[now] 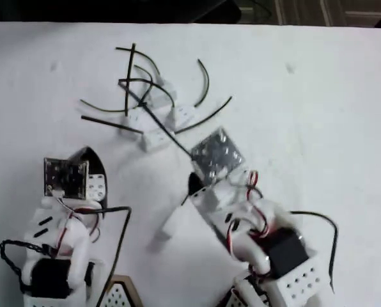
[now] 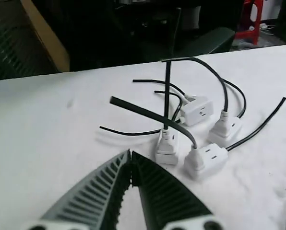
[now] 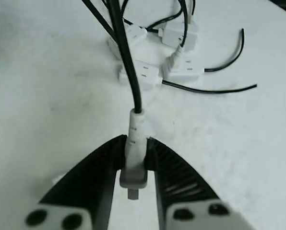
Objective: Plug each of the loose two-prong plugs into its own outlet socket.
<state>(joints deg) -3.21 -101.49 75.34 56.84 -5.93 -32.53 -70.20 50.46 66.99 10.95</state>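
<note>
White two-prong plug (image 3: 135, 129) is clamped between the right gripper (image 3: 133, 143) fingers. Its long axis runs along the fingers. Black cord (image 3: 126, 62) leads fwd into the socket cluster, and the prong end looks to face back at the wrist, i.e. away from the nearest outlet socket (image 3: 144, 73). That socket sits straight ahead, slots showing. Prob needs a flip before insert. Left gripper (image 2: 130, 154) has fingers closed on nothing and sits farther from the cluster than the right.

Black cords (image 2: 167, 96) cross over the sockets (image 2: 206, 158); the table (image 2: 47, 134) around gives passage.
</note>
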